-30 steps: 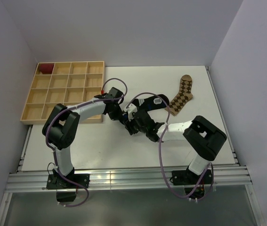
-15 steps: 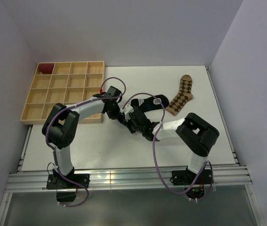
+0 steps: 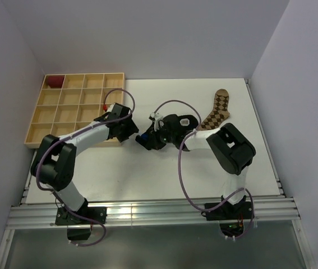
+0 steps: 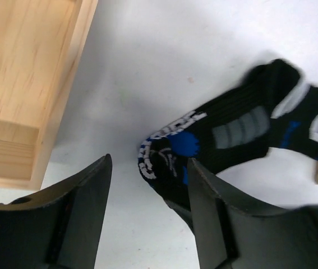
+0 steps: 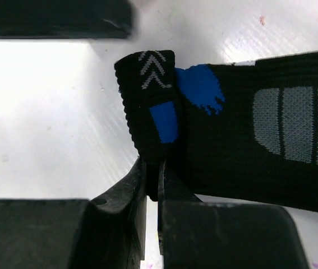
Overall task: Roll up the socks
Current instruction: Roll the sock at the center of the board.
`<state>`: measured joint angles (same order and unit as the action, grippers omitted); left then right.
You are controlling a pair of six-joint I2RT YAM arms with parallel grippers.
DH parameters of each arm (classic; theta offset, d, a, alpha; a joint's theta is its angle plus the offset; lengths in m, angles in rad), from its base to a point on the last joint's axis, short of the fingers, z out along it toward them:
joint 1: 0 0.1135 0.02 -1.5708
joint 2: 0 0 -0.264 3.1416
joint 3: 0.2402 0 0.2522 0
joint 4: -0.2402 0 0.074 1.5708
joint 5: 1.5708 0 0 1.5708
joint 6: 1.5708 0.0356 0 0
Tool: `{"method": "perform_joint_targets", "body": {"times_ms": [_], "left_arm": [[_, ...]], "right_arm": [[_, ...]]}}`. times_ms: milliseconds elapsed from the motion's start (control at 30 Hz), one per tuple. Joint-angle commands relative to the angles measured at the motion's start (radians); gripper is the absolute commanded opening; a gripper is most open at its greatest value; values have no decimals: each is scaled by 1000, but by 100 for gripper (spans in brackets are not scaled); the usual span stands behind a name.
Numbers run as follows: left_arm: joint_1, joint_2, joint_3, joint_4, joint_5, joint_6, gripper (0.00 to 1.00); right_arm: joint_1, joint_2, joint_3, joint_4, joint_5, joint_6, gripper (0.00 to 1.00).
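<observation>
Right wrist view: the right gripper [image 5: 153, 182] pinches the black sock [image 5: 248, 140] mid-roll, the left gripper [image 4: 147, 171] gapes; another tight turn seems due.

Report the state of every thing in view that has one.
black sock, one end folded over, the rest lying flat.
tan sock, flat, unrolled.
left gripper, jaws open, holding nothing.
right gripper, jaws shut on the black sock's folded end.
red bundle, in the far left corner compartment of the tray.
</observation>
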<state>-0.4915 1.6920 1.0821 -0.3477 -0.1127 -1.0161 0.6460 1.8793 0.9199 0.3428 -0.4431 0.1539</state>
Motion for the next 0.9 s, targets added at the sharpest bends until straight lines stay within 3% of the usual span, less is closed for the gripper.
{"method": "perform_joint_targets", "body": {"times_ms": [0, 200, 467, 867], "left_arm": [[4, -106, -56, 131, -30, -19, 62], [1, -181, -175, 256, 7, -33, 68], [-16, -143, -234, 332, 42, -59, 68], [-59, -69, -218, 339, 35, -90, 68]], "right_arm": [[-48, 55, 43, -114, -196, 102, 0], [-117, 144, 66, -44, -382, 283, 0], [-177, 219, 82, 7, -473, 452, 0], [-198, 265, 135, -73, -465, 473, 0]]}}
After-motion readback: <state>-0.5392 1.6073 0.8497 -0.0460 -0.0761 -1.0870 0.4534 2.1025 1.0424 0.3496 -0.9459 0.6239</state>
